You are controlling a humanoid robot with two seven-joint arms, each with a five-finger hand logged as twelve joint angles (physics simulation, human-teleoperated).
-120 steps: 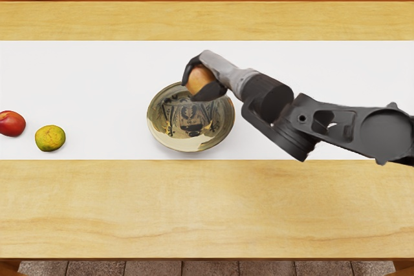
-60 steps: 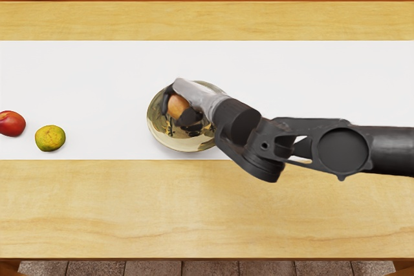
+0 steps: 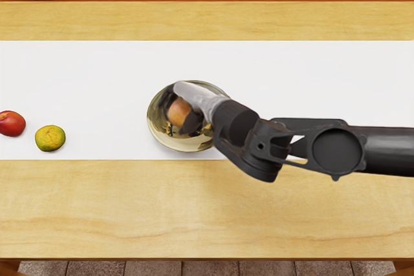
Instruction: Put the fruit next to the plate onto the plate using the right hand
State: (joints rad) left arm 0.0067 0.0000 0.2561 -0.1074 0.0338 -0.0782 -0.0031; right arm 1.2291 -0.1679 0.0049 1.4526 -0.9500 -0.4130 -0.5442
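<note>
Over the middle of the plate (image 3: pixel 155 131), the right robot hand (image 3: pixel 189 103) encloses the task's fruit (image 3: pixel 178 114), an orange-tan piece. Its fingers curl around the fruit in a grasp, and no release is visible. Compared with an earlier moment, when hand and fruit stood at the plate's far rim, both have travelled inward and lower. The fruit now sits within the plate's outline, close to or touching its inner surface; contact cannot be confirmed. By this reading the transport step is essentially complete, and only opening the fingers and withdrawing the arm remain. Well left of the plate, 2 other fruits, a yellow-green citrus (image 3: pixel 50 138) and a red apple (image 3: pixel 11 123), lie on the white runner (image 3: pixel 97 75) covering the bench (image 3: pixel 194 211). Left arm: not visible.
</note>
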